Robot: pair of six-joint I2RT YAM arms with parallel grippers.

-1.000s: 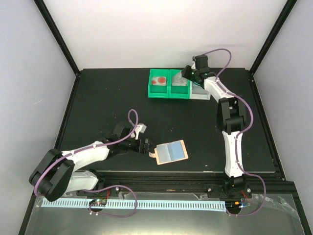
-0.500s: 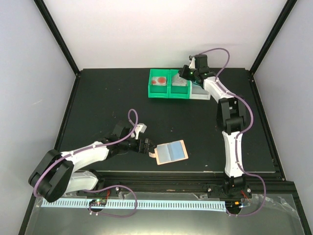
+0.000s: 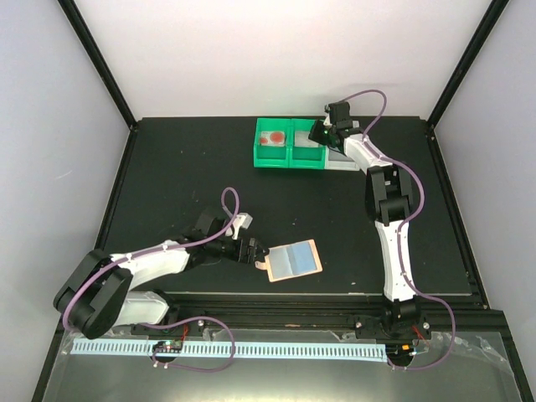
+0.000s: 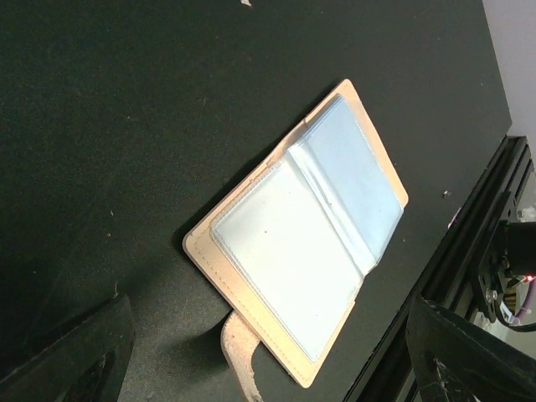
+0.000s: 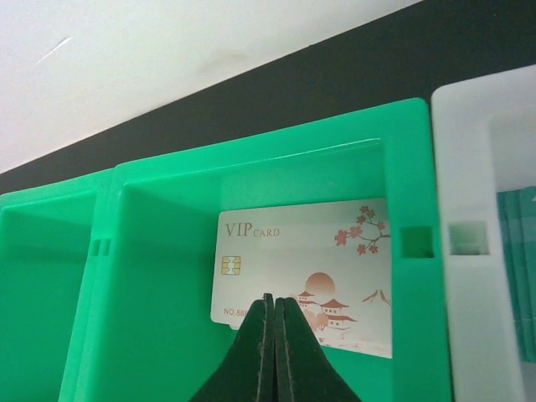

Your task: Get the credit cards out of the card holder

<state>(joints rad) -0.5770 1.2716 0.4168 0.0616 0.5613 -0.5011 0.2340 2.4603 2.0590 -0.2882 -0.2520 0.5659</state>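
1. Top view: the card holder lies open and flat on the black counter, near the front edge. The left hand sits low just to the left of the card holder, at its small tab; this view does not show how its fingers are set. Well beyond the card holder, by the back wall, stands a green bin with a white bin touching its right side. The right hand is down at the green bin's right compartment.

2. Left wrist view: the card holder shows two pale blue inner panels inside a tan rim, and I cannot tell whether any cards are in them. The left hand's fingers are spread wide apart, one on either side of the card holder's near end. The tab lies between them, touching neither.

3. Right wrist view: far from the card holder, a white VIP card lies in the green bin's right compartment. The right hand's fingers are pressed together with nothing visible between them, and their tips overlap the card's near edge. In the white bin alongside, teal cards show at the frame's edge.
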